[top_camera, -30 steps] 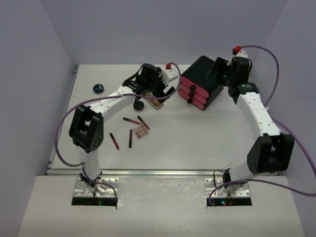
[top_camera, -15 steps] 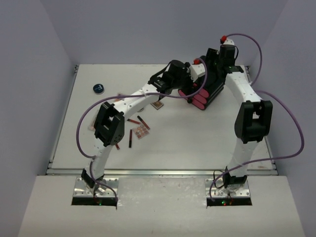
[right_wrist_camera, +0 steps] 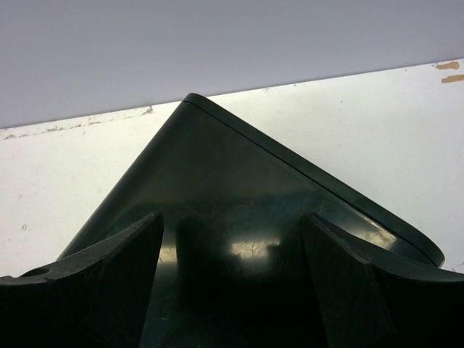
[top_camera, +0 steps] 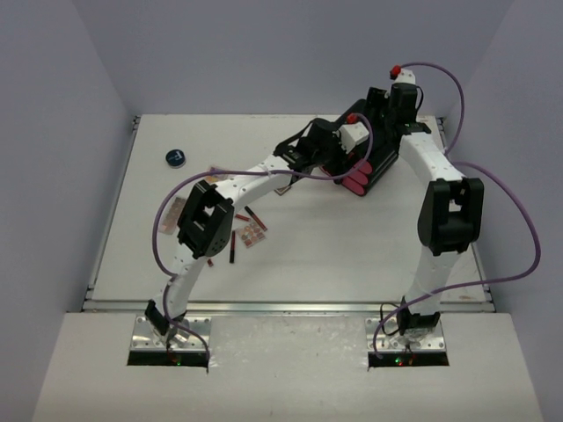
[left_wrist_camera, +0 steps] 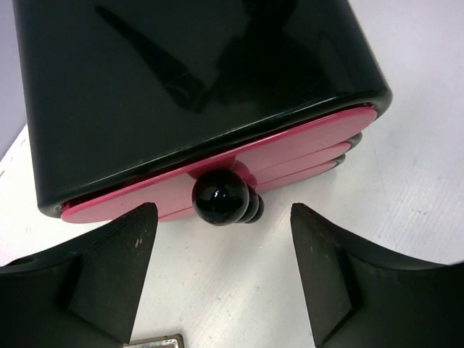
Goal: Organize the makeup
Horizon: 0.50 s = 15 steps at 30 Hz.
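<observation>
Makeup (top_camera: 252,234) lies partly under left arm (top_camera: 207,224) (drawer box (left_wrist_camera: 181,80) beyond).

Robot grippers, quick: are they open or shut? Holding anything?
Left gripper: open, empty, one finger on each side of the black drawer knob.
Right gripper: open, empty, over the black box.

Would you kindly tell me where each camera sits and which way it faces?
Top external: above and behind the arm bases, looking down on the table; left arm and right arm show.
Left wrist: faces the black box, its pink drawer fronts and knob; the open left gripper frames them.
Right wrist: faces the box's glossy black shell; the open right gripper shows.
Shared: all three see the box.
</observation>
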Available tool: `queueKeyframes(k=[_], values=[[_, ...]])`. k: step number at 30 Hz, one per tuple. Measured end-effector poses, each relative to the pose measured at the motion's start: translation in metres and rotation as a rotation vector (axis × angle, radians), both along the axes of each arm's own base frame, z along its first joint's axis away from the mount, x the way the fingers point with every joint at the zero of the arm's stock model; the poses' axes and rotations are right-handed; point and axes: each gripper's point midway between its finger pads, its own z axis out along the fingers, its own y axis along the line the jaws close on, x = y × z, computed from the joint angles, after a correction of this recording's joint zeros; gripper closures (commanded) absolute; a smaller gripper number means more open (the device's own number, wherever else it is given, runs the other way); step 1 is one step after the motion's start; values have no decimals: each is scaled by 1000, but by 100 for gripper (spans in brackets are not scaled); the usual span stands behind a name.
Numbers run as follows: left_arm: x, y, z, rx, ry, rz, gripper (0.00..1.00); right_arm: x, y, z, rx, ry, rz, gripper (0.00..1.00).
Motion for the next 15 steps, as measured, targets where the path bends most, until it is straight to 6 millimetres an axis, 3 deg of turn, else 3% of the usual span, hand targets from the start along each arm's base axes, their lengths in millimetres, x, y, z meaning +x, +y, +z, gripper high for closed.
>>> queueKeyframes(k=[6, 15], values=[[7, 3, -9, 11, -4, 58, 33, 0, 2, 0, -6, -17, 4, 21], [22, 2, -4, -9, -45, 120, 38, 0, 3, 0, -4, -25, 9, 20]])
